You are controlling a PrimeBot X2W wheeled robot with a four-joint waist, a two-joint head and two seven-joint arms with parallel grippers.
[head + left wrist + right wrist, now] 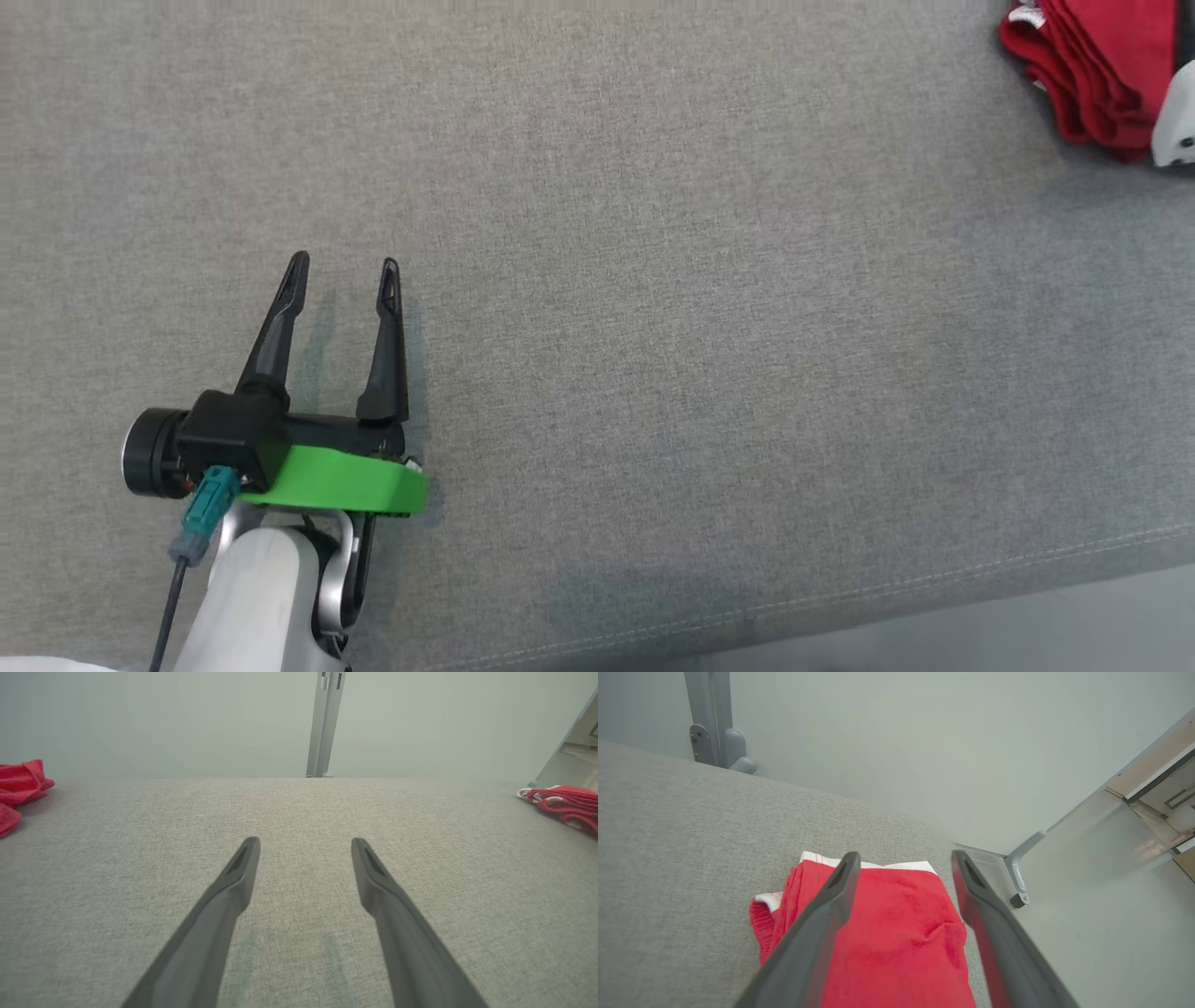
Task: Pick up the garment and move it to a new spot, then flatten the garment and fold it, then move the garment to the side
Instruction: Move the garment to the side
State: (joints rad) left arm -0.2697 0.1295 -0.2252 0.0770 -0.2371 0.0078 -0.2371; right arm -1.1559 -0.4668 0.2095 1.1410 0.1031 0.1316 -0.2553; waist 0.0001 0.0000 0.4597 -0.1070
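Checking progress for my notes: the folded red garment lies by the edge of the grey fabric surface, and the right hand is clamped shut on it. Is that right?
Not quite. The right hand is open, not shut: the right wrist view shows it spread wide above the folded red garment, gripping nothing. The garment does lie by the edge of the grey fabric surface.

The red garment (1102,56), at two o'clock in the head view, runs off the top edge. A pale arm casing (1174,117) hides its corner.
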